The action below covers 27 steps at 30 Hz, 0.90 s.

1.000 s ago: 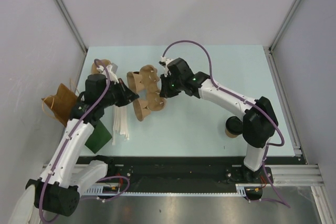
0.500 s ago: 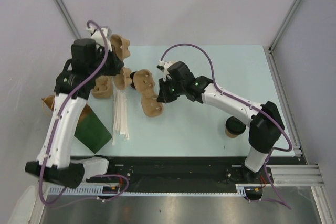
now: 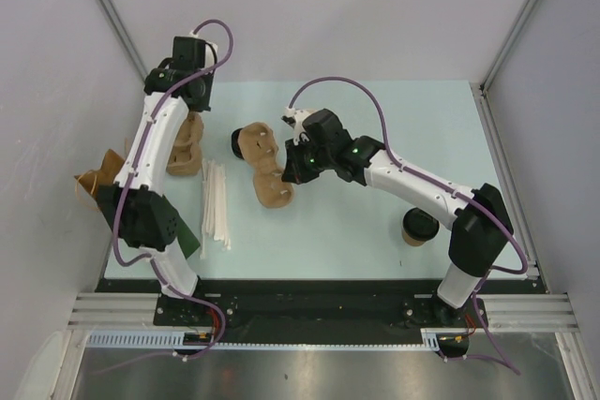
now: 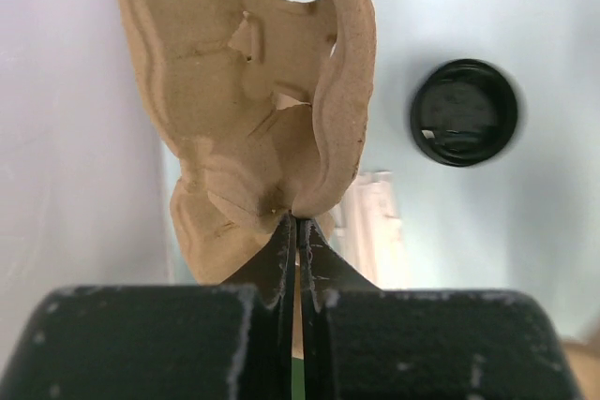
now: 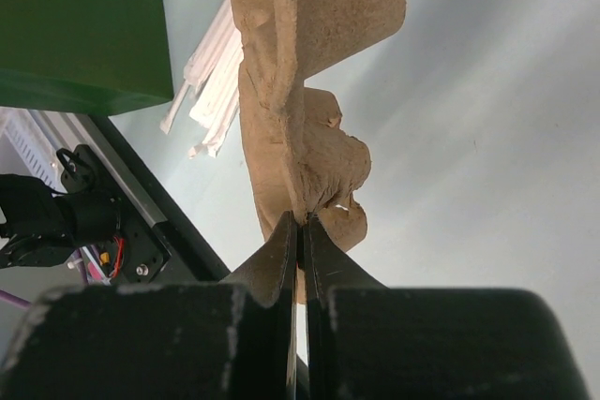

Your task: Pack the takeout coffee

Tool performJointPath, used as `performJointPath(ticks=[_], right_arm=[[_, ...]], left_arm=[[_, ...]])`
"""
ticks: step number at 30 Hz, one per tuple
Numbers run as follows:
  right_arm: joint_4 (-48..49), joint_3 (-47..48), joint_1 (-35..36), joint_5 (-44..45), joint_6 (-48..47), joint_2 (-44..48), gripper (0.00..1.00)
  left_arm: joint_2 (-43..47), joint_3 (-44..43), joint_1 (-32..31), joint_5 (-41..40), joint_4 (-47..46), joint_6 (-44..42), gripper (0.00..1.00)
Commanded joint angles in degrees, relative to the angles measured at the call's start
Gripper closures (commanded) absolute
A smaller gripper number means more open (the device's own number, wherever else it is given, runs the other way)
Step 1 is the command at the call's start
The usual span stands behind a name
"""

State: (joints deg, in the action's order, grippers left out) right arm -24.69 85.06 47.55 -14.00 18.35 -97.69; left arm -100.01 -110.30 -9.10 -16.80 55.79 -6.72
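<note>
Clamped on a pulp cup carrier [image 4: 244, 91] with the left pincer [image 4: 296, 224], on a second carrier [image 5: 309, 72] with the right pincer [image 5: 300, 222], well apart from the takeout coffee [image 3: 419, 227].

Takeout coffee [image 3: 417, 228], small tan paper cup, black lid on, upright, near right part of desk [image 3: 375, 119]

Three pulp carriers [image 3: 265, 170], straws [image 3: 216, 203], loose lid [image 4: 464, 112]
</note>
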Motion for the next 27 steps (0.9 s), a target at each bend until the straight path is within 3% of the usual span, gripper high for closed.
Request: performJointPath(ticks=[1,10,27], right_arm=[[1.57,-0.15,-0.18,-0.24,-0.33,2.50,1.00],[1.48,-0.24,-0.88,-0.94,-0.16,2.68,1.00],[1.66,-0.24,-2.37,-2.26,-0.33,4.26,1.00]], left_arm=[[-2.91,-3.78,2.77,-4.56,0.99,-2.69,1.00],[-9.23,-2.73,7.34,-5.61,-0.77,-2.51,0.99],[-16.71,-0.26,8.92,-6.67,-3.41,-0.66,0.95]])
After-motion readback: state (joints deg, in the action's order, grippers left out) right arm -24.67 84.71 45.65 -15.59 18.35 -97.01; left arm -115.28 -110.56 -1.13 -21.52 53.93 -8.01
